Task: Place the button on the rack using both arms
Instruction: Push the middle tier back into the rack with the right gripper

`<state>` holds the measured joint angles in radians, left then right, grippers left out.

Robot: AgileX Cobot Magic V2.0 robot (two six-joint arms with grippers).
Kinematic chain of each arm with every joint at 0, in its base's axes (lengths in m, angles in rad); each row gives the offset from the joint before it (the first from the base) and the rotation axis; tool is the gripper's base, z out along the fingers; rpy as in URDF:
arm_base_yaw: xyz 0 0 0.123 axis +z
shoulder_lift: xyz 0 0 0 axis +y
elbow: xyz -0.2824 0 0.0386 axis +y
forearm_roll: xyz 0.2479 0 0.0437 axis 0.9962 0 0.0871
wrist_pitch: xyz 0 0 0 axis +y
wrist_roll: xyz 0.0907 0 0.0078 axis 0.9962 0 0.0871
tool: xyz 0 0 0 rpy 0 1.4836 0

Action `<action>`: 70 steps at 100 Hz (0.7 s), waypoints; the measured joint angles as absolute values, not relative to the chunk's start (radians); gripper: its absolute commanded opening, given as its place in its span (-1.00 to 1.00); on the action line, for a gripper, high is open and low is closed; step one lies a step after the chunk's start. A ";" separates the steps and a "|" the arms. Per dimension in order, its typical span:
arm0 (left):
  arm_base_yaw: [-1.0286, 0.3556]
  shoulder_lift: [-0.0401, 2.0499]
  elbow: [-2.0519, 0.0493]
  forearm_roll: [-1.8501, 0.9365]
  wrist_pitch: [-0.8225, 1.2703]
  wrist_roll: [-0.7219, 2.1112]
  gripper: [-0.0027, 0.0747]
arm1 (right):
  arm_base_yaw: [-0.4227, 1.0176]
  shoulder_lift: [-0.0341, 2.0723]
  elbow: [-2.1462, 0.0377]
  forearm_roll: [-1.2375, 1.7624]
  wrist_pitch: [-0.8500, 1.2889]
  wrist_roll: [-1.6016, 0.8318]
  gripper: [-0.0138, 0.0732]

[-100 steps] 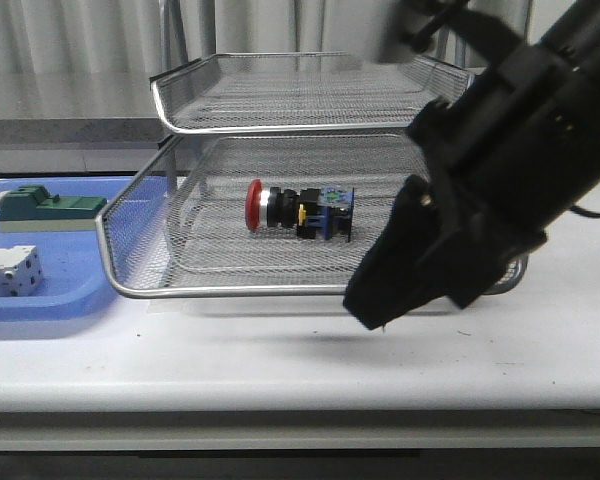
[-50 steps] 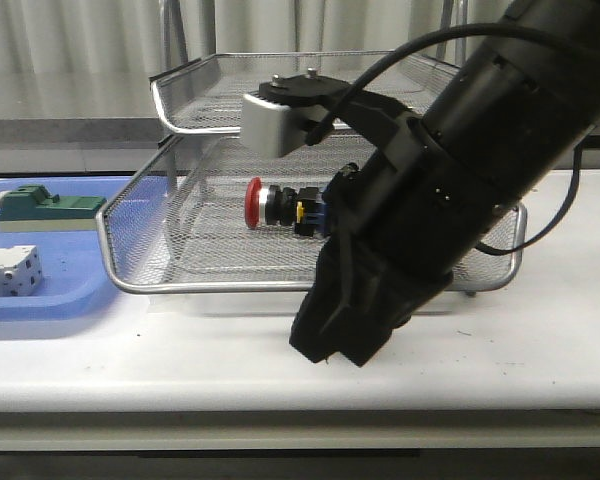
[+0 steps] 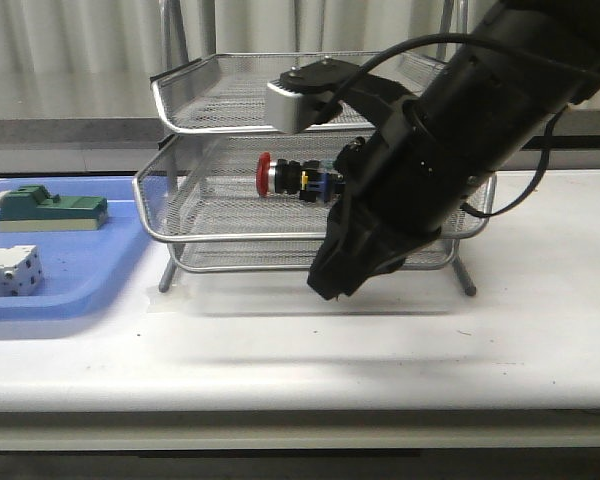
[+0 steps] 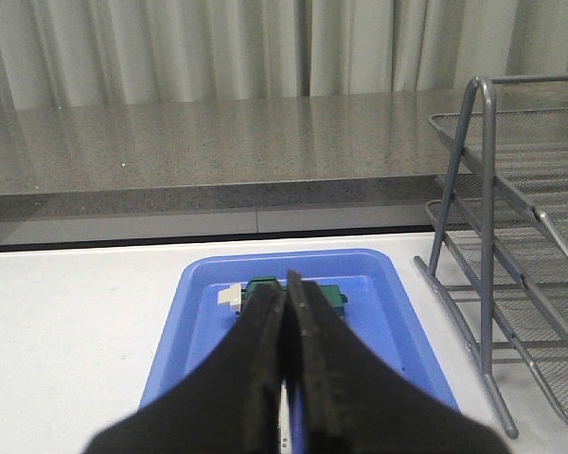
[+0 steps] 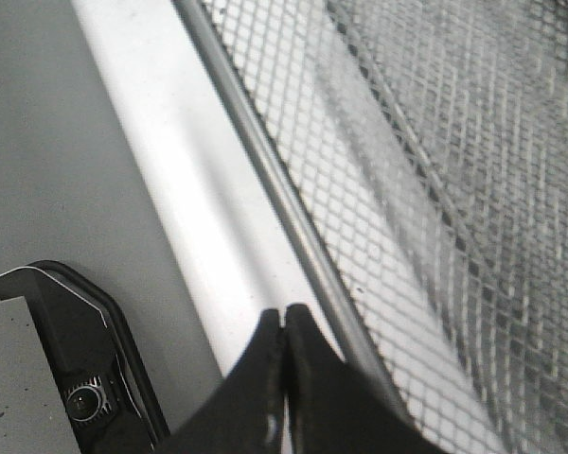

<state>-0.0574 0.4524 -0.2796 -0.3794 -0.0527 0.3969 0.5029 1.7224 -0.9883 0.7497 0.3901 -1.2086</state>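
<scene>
Lying on its side in the middle tier of the rack (image 3: 220,215), red head pointing left, is the button (image 3: 298,179). The right gripper (image 3: 330,283) hangs just in front of the rack, fingers pressed together, empty; the left gripper (image 4: 285,312) is likewise clenched, held back from the blue tray (image 4: 390,303).

No readable text, label, brand, number or sign anywhere: none on the small red-headed, black-bodied button (image 3: 298,180), none on the silver wire-mesh rack (image 3: 230,105) around it, none on the flat blue plastic tray (image 3: 60,285) beside that rack.
</scene>
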 measured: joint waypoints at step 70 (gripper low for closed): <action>-0.057 0.452 -0.280 -0.379 -0.053 0.397 -0.98 | 0.406 1.756 -1.077 0.739 0.519 -1.125 -0.82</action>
<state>-0.0574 0.4524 -0.2796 -0.3794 -0.0527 0.3969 0.4065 1.7563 -1.0765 0.7395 0.5195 -1.1251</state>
